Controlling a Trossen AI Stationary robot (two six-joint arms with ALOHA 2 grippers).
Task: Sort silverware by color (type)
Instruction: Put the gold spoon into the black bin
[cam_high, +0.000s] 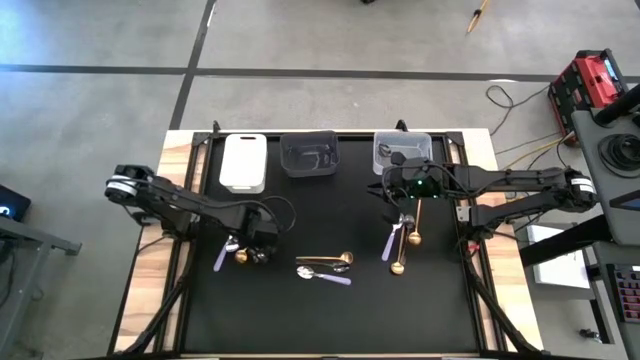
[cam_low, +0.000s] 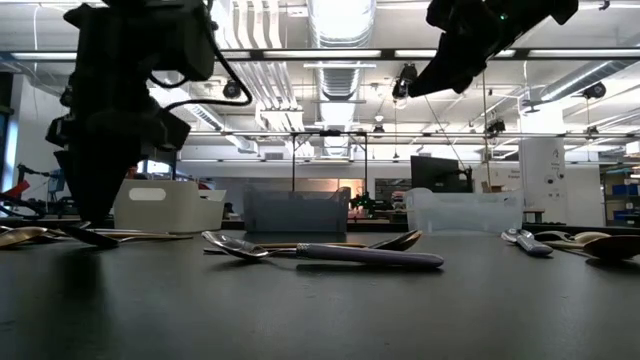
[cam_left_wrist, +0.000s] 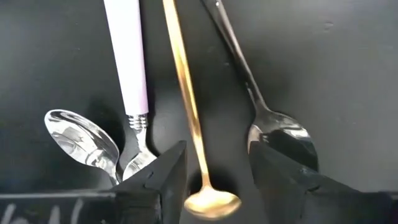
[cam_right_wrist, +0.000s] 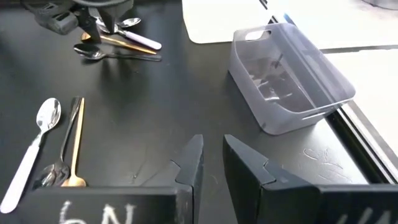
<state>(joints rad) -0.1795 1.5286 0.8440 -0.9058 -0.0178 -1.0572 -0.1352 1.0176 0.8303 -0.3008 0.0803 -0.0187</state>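
Observation:
At the table's left lies a cluster of silverware: a lilac-handled spoon (cam_left_wrist: 127, 62), a silver spoon (cam_left_wrist: 81, 137), a slim gold spoon (cam_left_wrist: 186, 106) and a dark spoon (cam_left_wrist: 280, 134). My left gripper (cam_left_wrist: 214, 171) points down, low over them and open. Its fingers stand on either side of the gold spoon's neck, just above the bowl (cam_left_wrist: 211, 202). My right gripper (cam_right_wrist: 212, 155) hangs high above the table's right half (cam_high: 405, 190), narrowly open with nothing between its fingers. Below it lies a second cluster (cam_high: 400, 240).
Three bins stand along the far edge: white (cam_high: 243, 162), dark (cam_high: 308, 153) and clear (cam_high: 402, 150); the dark and clear bins hold utensils. A gold spoon and a lilac-handled spoon (cam_high: 325, 266) lie mid-table. The black mat is bare toward the near edge.

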